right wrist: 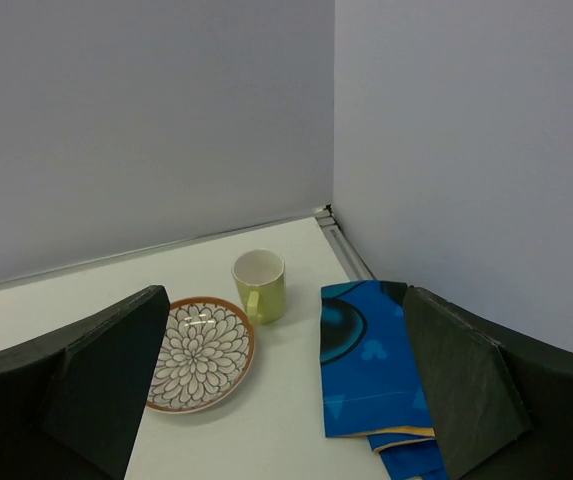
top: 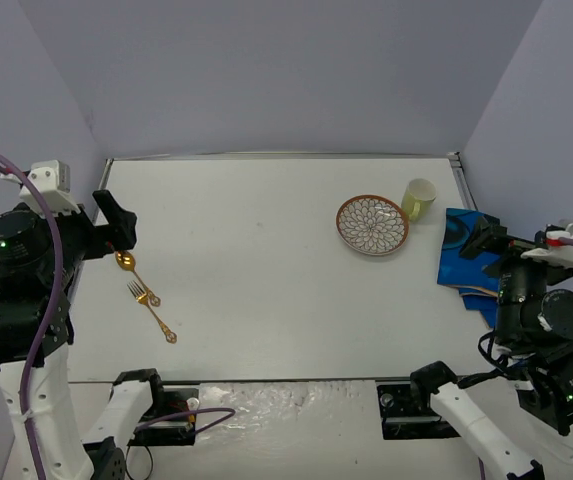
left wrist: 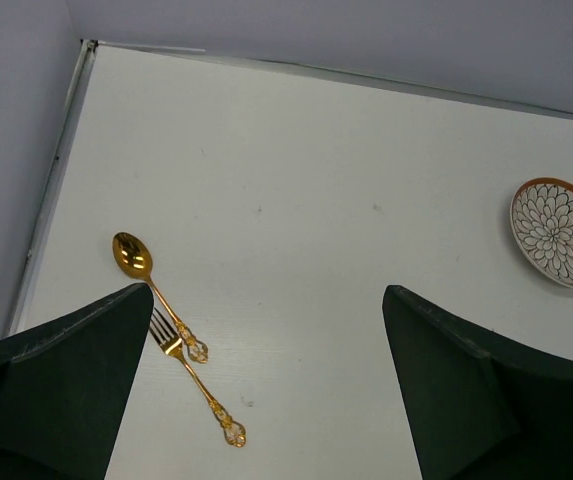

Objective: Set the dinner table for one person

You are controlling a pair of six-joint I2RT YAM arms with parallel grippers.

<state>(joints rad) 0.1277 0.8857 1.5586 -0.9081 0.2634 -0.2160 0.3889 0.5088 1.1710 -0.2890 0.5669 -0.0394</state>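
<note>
The white dinner table carries a patterned plate and a yellow-green mug at the back right. Beside them, at the right edge, lies a folded blue placemat. A gold spoon and a gold fork lie side by side at the left. My left gripper hangs open above the spoon's bowl, with nothing between its fingers. My right gripper hangs open over the placemat, empty too. In the right wrist view the mug stands upright behind the plate.
Grey walls close in the table at the back and both sides. A thin metal rail runs along the table's right edge. The arm bases sit at the near edge.
</note>
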